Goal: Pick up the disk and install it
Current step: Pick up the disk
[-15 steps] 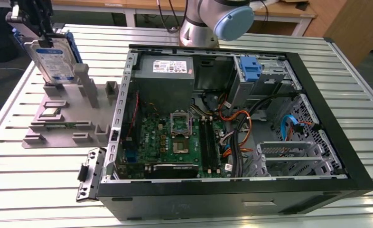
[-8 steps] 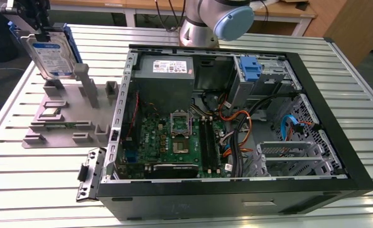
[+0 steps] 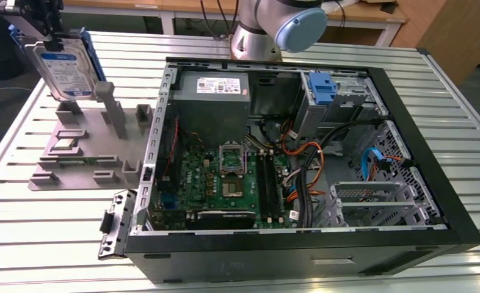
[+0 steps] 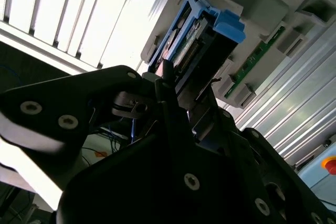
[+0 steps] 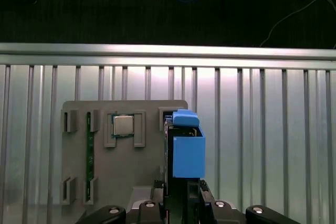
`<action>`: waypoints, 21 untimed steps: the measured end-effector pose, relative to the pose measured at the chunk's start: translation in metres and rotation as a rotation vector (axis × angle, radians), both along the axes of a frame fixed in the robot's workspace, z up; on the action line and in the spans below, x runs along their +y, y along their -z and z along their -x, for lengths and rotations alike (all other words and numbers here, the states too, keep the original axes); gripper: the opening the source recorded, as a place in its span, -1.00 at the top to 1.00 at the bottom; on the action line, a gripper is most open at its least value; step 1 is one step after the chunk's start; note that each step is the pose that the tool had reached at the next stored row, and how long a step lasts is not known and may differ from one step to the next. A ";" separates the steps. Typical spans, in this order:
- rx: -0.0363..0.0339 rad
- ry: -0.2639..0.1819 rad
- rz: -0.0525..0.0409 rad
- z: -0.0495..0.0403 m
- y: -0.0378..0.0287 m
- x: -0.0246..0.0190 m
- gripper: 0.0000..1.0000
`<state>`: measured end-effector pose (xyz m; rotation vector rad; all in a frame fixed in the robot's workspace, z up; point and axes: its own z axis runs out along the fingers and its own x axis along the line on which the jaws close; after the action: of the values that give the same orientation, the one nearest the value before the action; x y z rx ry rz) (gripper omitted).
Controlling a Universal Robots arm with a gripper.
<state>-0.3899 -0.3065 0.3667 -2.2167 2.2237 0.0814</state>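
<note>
Grip: jaws clamped on the disk [image 3: 63,73], over the grey holder [image 3: 113,119].
Risk: disk could snag on holder posts and twist loose.

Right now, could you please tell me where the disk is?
The disk stands upright at the exterior view's upper left, held at its top by the pincer, by the grey parts holder beside the open computer case.

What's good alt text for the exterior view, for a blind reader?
The robot's pincer grips the top of a hard drive in a blue carrier, at a grey parts holder on the exterior view's left. Beside it, an open computer case lies on a slatted metal table, motherboard exposed.
</note>
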 end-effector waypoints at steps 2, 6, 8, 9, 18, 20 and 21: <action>0.0000 0.000 0.0000 0.0000 -0.0056 0.0000 0.30; -0.0002 0.000 -0.0001 0.0000 -0.0110 0.0000 0.30; -0.0003 0.000 -0.0001 0.0000 -0.0111 0.0000 0.30; -0.0002 0.000 -0.0001 0.0000 -0.0112 0.0000 0.30; 0.0034 0.000 0.0000 0.0000 -0.0114 0.0000 0.30; 0.0036 0.000 0.0000 -0.0001 -0.0130 0.0000 0.30; 0.0035 0.000 0.0000 0.0000 -0.0144 0.0000 0.30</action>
<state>-0.3899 -0.3065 0.3810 -2.2182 2.2255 0.0854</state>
